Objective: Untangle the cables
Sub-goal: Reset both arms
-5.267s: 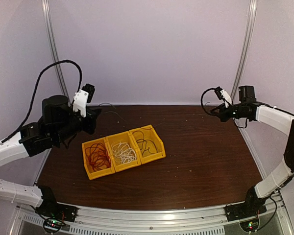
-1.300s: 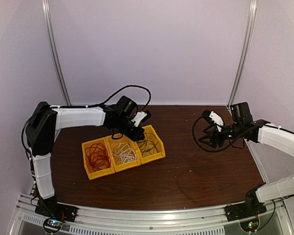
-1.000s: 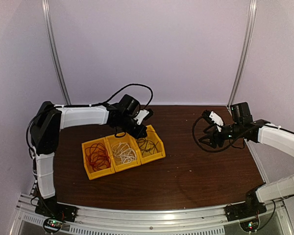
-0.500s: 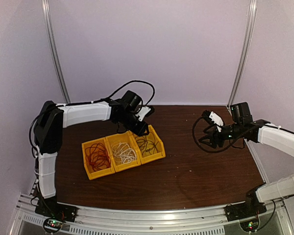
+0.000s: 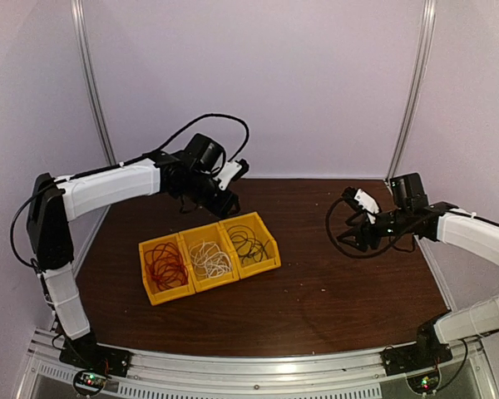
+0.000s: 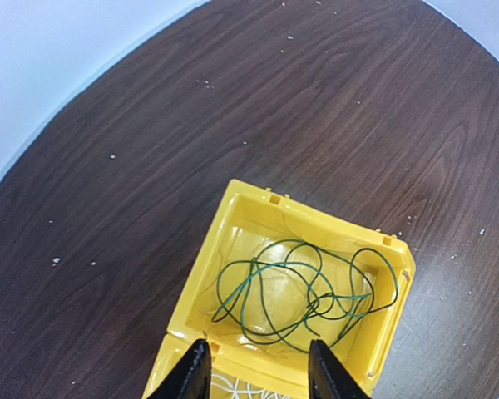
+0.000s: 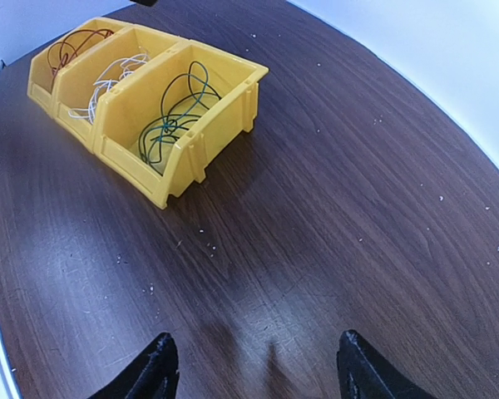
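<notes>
**Item 1. Worktop** (image 5: pixel 333 291): dark wood grain, bare in the lower part of the overhead view.

**Item 2. Yellow bins** (image 5: pixel 201 283): three in a row, touching, left of centre.
- Left bin: red cable (image 5: pixel 165 266).
- Middle bin: white cable (image 5: pixel 210 260).
- Right bin: dark green cable (image 6: pixel 299 291), in loose overlapping loops that appear to lie wholly inside the walls.
- Each colour sits in its own compartment, so the sorting looks complete or nearly so.

**Item 3. Right claw** (image 5: pixel 348 235): at centre right, hovering over bare worktop. Its fingers are spread and nothing is between them.

**Item 4. Left claw** (image 6: pixel 258 374): farthest back, raised above the rear of the row. It is released and empty.

**Hazards (judged):**
- The green loops are springy and cross one another. A finger dipping back in could hook a strand and lift the whole coil over the shared wall onto the white cable, tangling them again.
- The bins look light. A knock on a rim from the left claw could shove or tip the row.

**Position of cables relative to claws:**
- The green cable lies below and just ahead of the left fingertips, not touching them. The white cable's bin shows between those fingertips at the bottom edge of the wrist view.
- All three cables lie well apart from the right claw, at the upper left of its view.
</notes>
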`<state>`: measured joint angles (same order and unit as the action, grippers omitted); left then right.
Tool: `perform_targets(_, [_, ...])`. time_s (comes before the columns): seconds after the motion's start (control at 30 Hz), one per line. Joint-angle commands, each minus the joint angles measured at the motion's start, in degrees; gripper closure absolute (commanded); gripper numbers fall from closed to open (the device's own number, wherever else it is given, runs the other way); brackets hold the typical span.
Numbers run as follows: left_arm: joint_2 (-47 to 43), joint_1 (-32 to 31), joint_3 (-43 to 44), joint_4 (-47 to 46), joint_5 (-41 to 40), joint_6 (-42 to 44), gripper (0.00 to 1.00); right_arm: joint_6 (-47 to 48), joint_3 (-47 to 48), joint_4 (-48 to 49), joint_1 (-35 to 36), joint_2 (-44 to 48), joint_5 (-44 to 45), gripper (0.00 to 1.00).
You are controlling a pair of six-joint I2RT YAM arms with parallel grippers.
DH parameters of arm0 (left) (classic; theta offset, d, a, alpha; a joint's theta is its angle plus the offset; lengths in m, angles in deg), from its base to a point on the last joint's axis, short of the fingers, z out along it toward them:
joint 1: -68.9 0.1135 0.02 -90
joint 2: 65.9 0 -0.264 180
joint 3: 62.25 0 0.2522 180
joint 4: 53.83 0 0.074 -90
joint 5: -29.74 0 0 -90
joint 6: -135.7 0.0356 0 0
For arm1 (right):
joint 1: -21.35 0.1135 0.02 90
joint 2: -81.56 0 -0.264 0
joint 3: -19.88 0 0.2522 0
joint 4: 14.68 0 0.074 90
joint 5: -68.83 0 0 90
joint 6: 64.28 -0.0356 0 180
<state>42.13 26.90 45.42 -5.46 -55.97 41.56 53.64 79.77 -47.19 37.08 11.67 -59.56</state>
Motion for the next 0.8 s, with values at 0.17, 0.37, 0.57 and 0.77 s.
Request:
perform_targets(0.17, [-11.9, 3.5, -6.1, -1.9, -14.7, 3.6, 0.55, -2.8, 8.1, -0.7, -0.4, 0.3, 5.7, 0.27])
perform_targets(0.37, [-23.7, 6.9, -14.1, -9.3, -17.4, 3.3, 0.45, -11.0, 14.4, 2.7, -1.3, -1.3, 17.2, 0.00])
perform_targets(0.57, [-36.3, 9.3, -26.7, -22.0, -21.4, 0.5, 0.25, -20.4, 19.0, 7.9, -1.8, -1.5, 22.2, 0.00])
perform_targets(0.77, [-39.1, 10.6, -31.2, -24.7, -23.4, -2.4, 0.02, -24.7, 21.0, 9.8, -1.8, -1.6, 27.7, 0.00])
